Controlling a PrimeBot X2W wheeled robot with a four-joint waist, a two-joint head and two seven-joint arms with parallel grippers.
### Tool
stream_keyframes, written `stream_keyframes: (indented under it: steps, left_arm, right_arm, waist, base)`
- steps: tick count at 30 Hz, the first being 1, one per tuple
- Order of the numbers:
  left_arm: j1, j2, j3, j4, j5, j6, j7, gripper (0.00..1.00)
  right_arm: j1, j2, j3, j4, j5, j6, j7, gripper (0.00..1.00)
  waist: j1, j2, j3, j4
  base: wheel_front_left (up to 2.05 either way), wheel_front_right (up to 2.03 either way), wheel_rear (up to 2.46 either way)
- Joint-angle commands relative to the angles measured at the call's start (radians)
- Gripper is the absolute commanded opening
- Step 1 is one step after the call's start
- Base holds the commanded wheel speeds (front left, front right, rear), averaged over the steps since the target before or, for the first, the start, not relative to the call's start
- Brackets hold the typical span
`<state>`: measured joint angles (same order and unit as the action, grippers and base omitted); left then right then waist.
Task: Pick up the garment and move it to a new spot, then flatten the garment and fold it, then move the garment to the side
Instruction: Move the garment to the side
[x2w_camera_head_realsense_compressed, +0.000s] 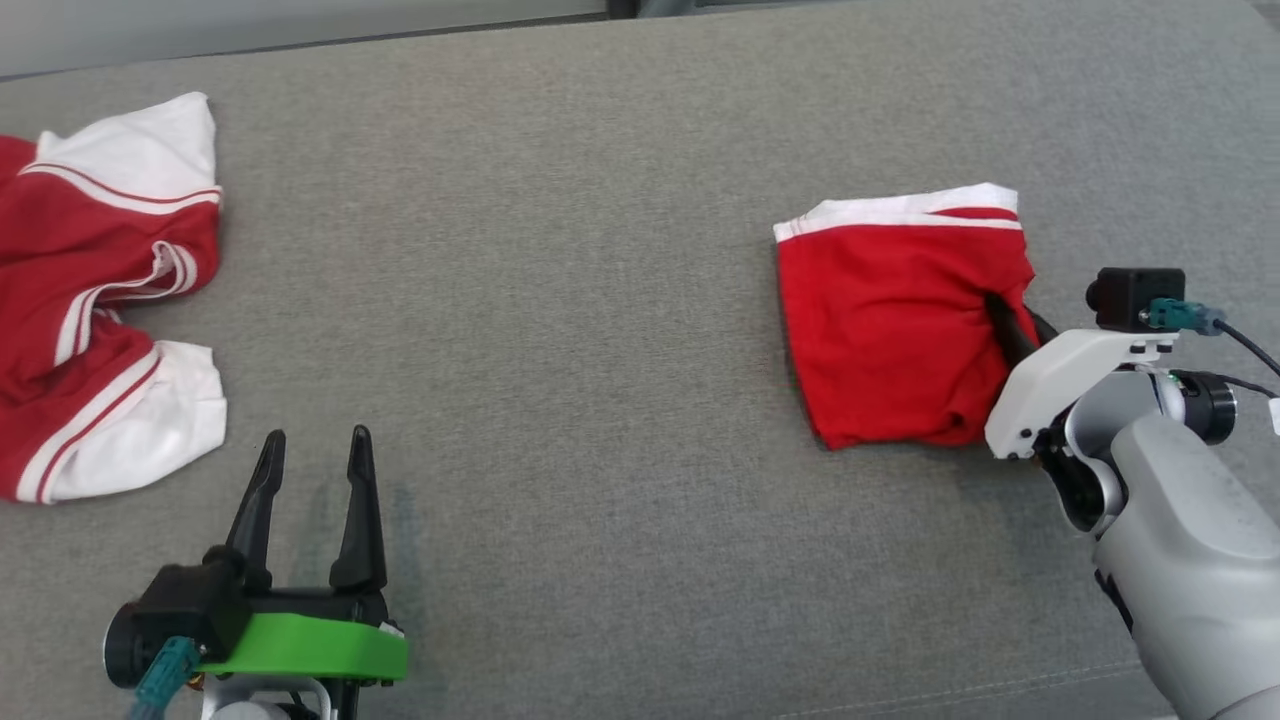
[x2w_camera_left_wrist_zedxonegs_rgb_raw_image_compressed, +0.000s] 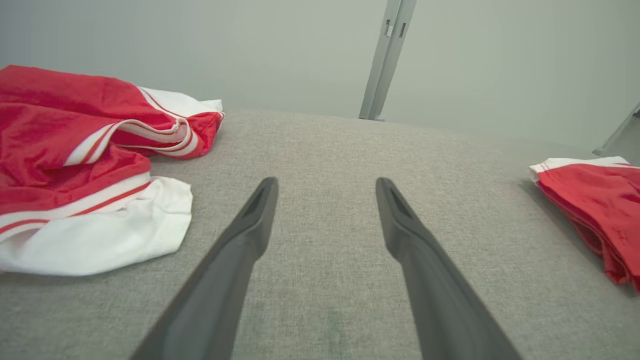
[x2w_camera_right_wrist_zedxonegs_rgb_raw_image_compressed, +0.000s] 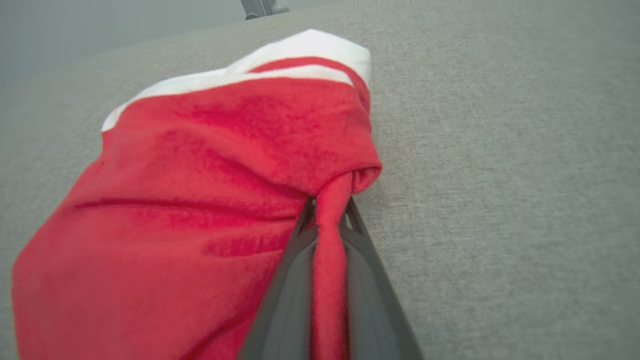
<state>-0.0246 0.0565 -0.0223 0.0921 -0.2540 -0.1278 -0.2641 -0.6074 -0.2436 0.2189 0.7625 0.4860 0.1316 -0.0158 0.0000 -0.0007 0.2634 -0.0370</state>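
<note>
The grey tabletop (x2w_camera_head_realsense_compressed: 600, 350) carries two red-and-white pieces: a crumpled garment (x2w_camera_head_realsense_compressed: 90, 300) at the frame's left edge and a folded garment (x2w_camera_head_realsense_compressed: 890, 330) at centre right. There are two end effectors. The right end effector (x2w_camera_head_realsense_compressed: 1005, 325) is pinched onto the folded garment's right edge, and the left end effector (x2w_camera_head_realsense_compressed: 315, 450) is spread wide and empty at lower left. I'd drag the fold sideways low and slowly so the layers hold.

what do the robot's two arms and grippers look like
The left gripper has two long dark tapered fingers on a black body with a green bracket and a teal connector. The right gripper has a white bracket, black box, teal plug with black cable, and grey forearm.
</note>
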Motion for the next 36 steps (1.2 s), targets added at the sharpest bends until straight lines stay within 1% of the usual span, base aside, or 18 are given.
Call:
stream_keyframes:
  steps: [1, 6, 10, 13, 16, 20, 24, 25, 26, 27, 31, 34, 36]
  left_arm:
    - [-0.02, 0.015, -0.002, -0.004, 0.008, -0.004, 0.0, 1.0]
    - [-0.07, 0.049, -0.041, -0.027, 0.012, -0.004, 0.0, 1.0]
    - [-0.103, 0.068, -0.061, -0.036, 0.008, -0.004, 0.0, 1.0]
    - [-0.115, 0.079, -0.069, -0.037, 0.007, -0.004, 0.0, 1.0]
    - [-0.126, 0.083, -0.072, -0.039, 0.004, -0.004, 0.0, 1.0]
    - [-0.129, 0.08, -0.062, -0.041, -0.004, -0.004, 0.0, 1.0]
    - [-0.126, 0.072, -0.063, -0.041, -0.007, -0.004, 0.0, 1.0]
    - [-0.126, 0.069, -0.061, -0.042, -0.008, -0.004, 0.0, 1.0]
    - [-0.125, 0.064, -0.058, -0.044, -0.009, -0.004, 0.0, 1.0]
    - [-0.123, 0.06, -0.058, -0.044, -0.009, -0.004, 0.0, 1.0]
    - [-0.101, 0.046, -0.063, -0.038, -0.005, -0.004, 0.0, 1.0]
    - [-0.085, 0.034, -0.056, -0.034, -0.014, -0.004, 0.0, 1.0]
    - [-0.071, 0.026, -0.051, -0.027, -0.023, -0.004, 0.0, 1.0]
  right_arm:
    - [-0.016, -0.008, -0.002, 0.009, -0.012, -0.002, -0.012, 0.0]
    - [-0.088, -0.037, -0.039, 0.061, -0.042, -0.002, -0.064, 0.0]
    - [-0.169, -0.07, -0.07, 0.104, -0.077, -0.002, -0.096, 0.0]
    - [-0.239, -0.105, -0.096, 0.141, -0.111, -0.002, -0.09, 0.0]
    - [-0.307, -0.154, -0.121, 0.18, -0.143, -0.002, -0.064, 0.0]
    - [-0.387, -0.229, -0.168, 0.242, -0.197, -0.002, -0.029, 0.0]
    - [-0.442, -0.281, -0.221, 0.305, -0.272, -0.002, -0.021, 0.0]
    - [-0.455, -0.295, -0.244, 0.321, -0.294, -0.002, -0.029, 0.18]
    - [-0.466, -0.306, -0.264, 0.335, -0.317, -0.002, -0.036, 0.57]
    - [-0.473, -0.313, -0.283, 0.35, -0.346, -0.002, -0.041, 1.0]
    - [-0.498, -0.327, -0.365, 0.363, -0.455, -0.002, -0.104, 1.0]
    - [-0.482, -0.297, -0.435, 0.337, -0.518, -0.002, -0.176, 1.0]
    - [-0.457, -0.263, -0.477, 0.308, -0.545, -0.002, -0.212, 1.0]
  waist:
    - [0.0, 0.0007, 0.066, -0.081]
    - [0.0, 0.0007, 0.131, -0.129]
    - [0.0, 0.0007, 0.174, -0.129]
    - [0.0, 0.0007, 0.207, -0.112]
    - [0.0, 0.0007, 0.238, -0.079]
    - [0.0, 0.0007, 0.27, -0.032]
    - [0.0, 0.0007, 0.284, 0.003]
    - [0.0, 0.0007, 0.285, 0.009]
    - [0.0, 0.0007, 0.286, 0.014]
    - [0.0, 0.0007, 0.283, 0.017]
    - [0.0, 0.0007, 0.259, 0.017]
    - [0.0, 0.0007, 0.215, 0.011]
    - [0.0, 0.0007, 0.173, 0.006]
  base:
    - [0.0, 0.0, 0.0]
    - [0.0, 0.0, 0.0]
    - [0.0, 0.0, 0.0]
    - [0.0, 0.0, 0.0]
    - [0.0, 0.0, 0.0]
    - [0.0, 0.0, 0.0]
    - [0.0, 0.0, 0.0]
    - [0.0, 0.0, 0.0]
    - [0.0, 0.0, 0.0]
    - [0.0, 0.0, 0.0]
    - [0.0, 0.0, 0.0]
    - [0.0, 0.0, 0.0]
    - [0.0, 0.0, 0.0]
